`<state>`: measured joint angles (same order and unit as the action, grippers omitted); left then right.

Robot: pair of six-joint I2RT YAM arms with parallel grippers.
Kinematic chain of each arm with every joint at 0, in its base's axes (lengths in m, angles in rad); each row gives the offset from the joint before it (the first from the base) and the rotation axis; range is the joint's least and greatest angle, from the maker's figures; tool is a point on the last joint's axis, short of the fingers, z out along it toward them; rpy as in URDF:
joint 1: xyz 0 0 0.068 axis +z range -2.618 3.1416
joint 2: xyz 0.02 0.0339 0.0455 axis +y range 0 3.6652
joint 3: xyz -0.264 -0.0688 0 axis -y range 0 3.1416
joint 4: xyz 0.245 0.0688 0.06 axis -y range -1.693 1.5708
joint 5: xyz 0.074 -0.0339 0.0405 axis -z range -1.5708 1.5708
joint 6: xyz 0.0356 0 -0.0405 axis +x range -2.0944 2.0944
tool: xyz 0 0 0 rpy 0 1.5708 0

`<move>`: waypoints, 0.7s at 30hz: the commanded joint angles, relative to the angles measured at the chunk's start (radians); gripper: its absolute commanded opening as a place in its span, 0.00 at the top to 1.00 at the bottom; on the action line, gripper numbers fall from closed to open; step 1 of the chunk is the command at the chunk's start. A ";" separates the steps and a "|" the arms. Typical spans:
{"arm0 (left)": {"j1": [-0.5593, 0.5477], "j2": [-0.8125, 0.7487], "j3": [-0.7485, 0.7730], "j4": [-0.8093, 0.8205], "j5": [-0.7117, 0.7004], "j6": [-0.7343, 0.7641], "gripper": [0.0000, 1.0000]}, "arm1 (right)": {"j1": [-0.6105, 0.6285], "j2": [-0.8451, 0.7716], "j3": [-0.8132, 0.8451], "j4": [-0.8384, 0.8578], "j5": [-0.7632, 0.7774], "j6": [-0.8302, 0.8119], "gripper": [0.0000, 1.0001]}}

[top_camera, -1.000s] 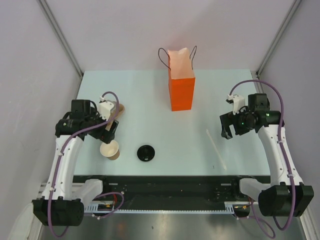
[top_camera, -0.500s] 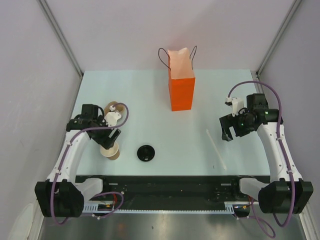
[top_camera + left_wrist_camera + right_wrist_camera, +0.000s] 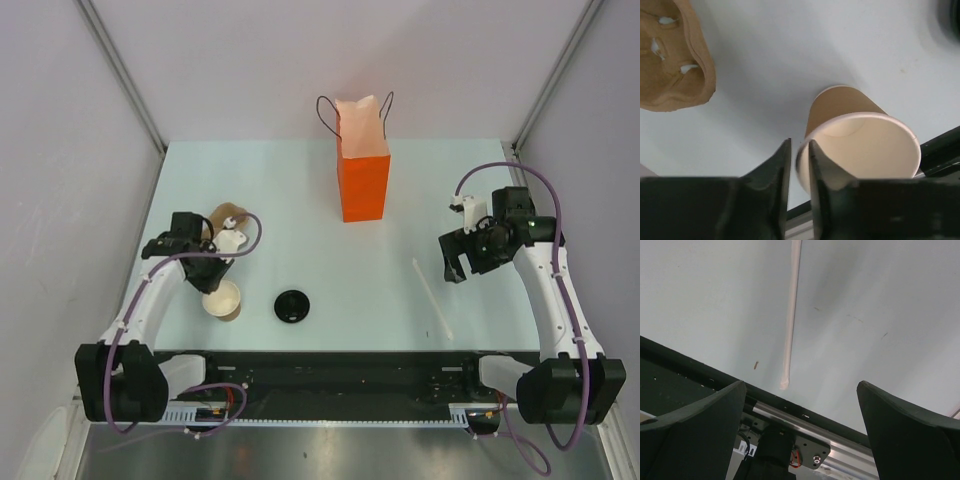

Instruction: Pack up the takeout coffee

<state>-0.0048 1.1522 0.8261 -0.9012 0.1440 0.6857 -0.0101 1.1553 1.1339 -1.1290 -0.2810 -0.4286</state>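
The takeout coffee's tan paper cup (image 3: 222,299) stands upright without its lid near the table's front left, pale cream inside (image 3: 860,145). Its flat black lid (image 3: 292,305) lies apart on the table to the cup's right. My left gripper (image 3: 213,285) has come down on the cup's far rim. In the left wrist view the left gripper (image 3: 799,160) has one finger outside and one inside, pinched on the thin wall. My right gripper (image 3: 453,268) hangs wide open over the right side, and in its wrist view the right gripper (image 3: 801,385) holds nothing.
A tall orange paper bag (image 3: 363,170) with black cord handles stands open at the back centre. A brown pulp cup carrier (image 3: 228,217) (image 3: 670,60) lies behind the cup. A pale wrapped straw (image 3: 432,298) (image 3: 792,310) lies near the front right edge.
My left arm swung down over the cup and its jaws closed from wide open onto the cup's rim. The right arm barely moved.
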 commanded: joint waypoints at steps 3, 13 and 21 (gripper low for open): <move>-0.046 0.003 0.183 -0.083 0.130 -0.054 0.96 | 0.002 0.018 0.040 -0.014 -0.009 -0.013 0.01; -0.372 0.167 0.523 -0.157 0.184 -0.239 1.00 | -0.011 0.012 0.040 -0.029 -0.023 -0.019 0.00; -0.601 0.337 0.578 -0.038 0.221 -0.389 1.00 | -0.031 0.011 0.040 -0.052 -0.037 -0.024 0.00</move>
<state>-0.5354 1.4258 1.3743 -1.0004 0.3138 0.4088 -0.0315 1.1809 1.1355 -1.1584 -0.2974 -0.4419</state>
